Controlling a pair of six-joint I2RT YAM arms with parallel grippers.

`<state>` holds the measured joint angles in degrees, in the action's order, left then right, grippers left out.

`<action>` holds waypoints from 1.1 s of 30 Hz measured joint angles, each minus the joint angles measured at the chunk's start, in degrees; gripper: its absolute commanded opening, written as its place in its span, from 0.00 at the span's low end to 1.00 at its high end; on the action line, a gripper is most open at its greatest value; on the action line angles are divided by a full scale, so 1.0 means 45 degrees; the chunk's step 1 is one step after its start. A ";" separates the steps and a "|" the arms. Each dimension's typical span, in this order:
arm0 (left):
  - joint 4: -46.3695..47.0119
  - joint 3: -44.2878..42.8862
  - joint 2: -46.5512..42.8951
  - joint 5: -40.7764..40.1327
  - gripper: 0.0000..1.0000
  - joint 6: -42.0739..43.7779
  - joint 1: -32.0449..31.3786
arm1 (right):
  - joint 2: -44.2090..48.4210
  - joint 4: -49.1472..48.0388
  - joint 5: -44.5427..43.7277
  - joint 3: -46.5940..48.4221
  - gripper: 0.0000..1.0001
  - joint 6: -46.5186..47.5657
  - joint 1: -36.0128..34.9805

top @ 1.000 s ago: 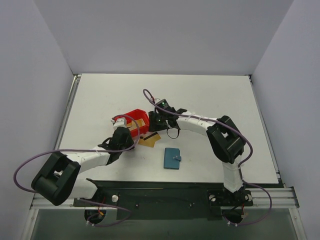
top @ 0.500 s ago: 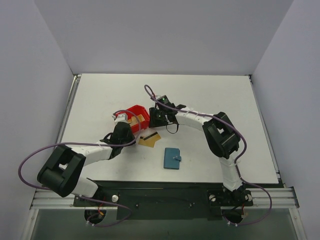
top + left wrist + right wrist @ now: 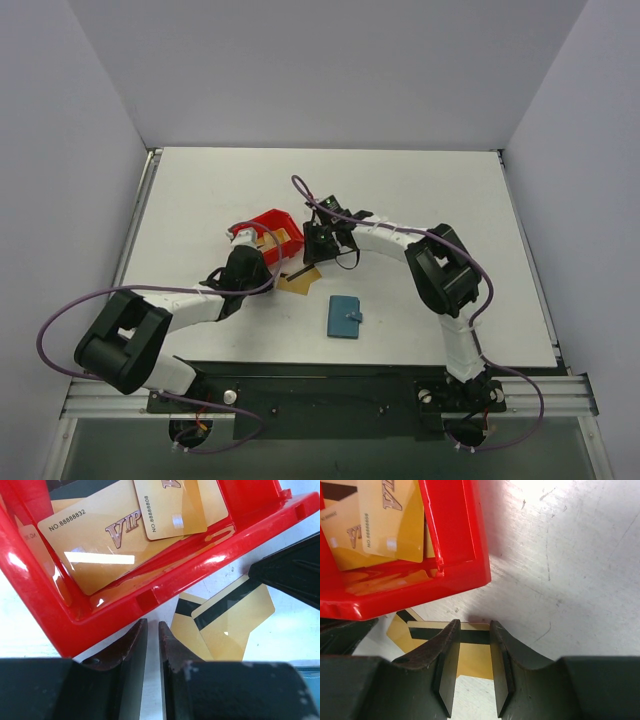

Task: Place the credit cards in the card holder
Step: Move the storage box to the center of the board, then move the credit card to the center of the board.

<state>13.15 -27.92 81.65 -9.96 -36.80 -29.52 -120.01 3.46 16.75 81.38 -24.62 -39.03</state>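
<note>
Two gold credit cards (image 3: 300,280) with dark stripes lie overlapped on the table just in front of the red bin (image 3: 275,228). In the left wrist view they show as cards (image 3: 235,625) to the right of my fingers. My right gripper (image 3: 473,627) hangs open over the upper card (image 3: 472,652), a finger on either side of it, with the card flat on the table. My left gripper (image 3: 151,625) is at the bin's near corner with only a thin slit between its jaws and nothing in them. The teal card holder (image 3: 345,317) lies closed, nearer the arm bases.
The red bin's wall (image 3: 200,565) holds more gold cards (image 3: 100,540) marked VIP. The right arm's dark finger (image 3: 295,575) reaches in from the right in the left wrist view. White table (image 3: 420,200) extends behind and to the right.
The left gripper's jaws have narrowed and the left arm has edged up to the bin's corner. The right gripper has shifted slightly right, over the cards.
</note>
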 measured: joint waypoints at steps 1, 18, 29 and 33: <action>0.0039 0.0034 0.0000 0.0053 0.24 -0.0005 0.0000 | 0.0000 0.0039 0.0024 -0.0083 0.27 -0.0039 0.0000; 0.0578 0.0597 -0.0180 0.0952 0.20 -0.0170 0.0000 | 0.0408 -0.0389 0.0058 -0.0840 0.26 -0.0350 -0.0583; 0.0384 0.1734 -0.1690 0.1093 0.20 -0.0461 -0.0044 | 0.0865 -0.1263 0.0661 -0.1870 0.26 -0.0879 -0.1107; 0.0010 0.2074 -0.2487 0.1093 0.20 -0.0549 -0.0092 | 0.0971 -0.1671 0.0865 -0.2205 0.26 -0.1098 -0.1277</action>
<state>13.19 -18.59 70.46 -5.04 -39.27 -29.93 -115.63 -4.05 20.64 71.46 -29.56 -44.77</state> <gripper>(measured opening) 0.200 0.263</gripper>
